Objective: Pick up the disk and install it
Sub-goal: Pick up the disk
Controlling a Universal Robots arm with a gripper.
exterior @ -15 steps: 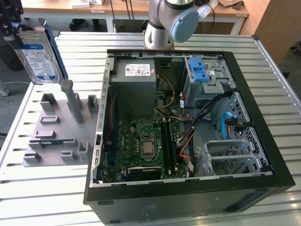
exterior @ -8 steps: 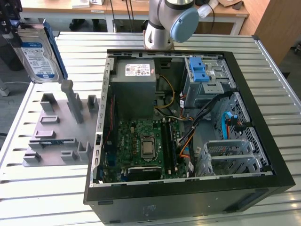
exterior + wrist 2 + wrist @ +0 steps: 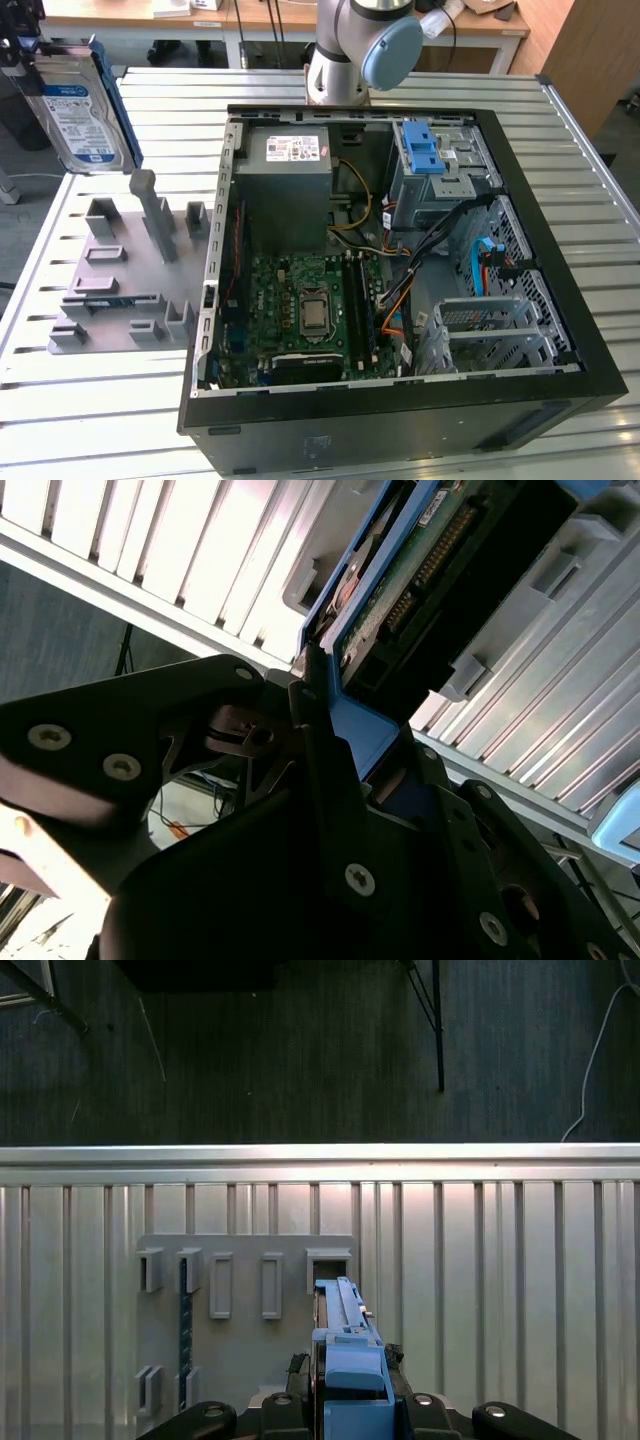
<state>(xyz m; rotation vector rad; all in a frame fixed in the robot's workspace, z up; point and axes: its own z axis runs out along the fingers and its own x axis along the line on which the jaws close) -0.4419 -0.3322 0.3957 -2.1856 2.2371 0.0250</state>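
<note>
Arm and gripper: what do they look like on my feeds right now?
The arm is silver-grey tubing with a round light blue joint cap. In the second wrist view, the gripper is black, built of flat angular linkage plates studded with silver screws, ending in slim dark fingers.

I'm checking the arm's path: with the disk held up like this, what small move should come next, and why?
Probably carry the disk sideways toward the exterior view's right, over the open computer case. The hand is shut on its blue frame, and it hangs clear above the grey fixture plate.
</note>
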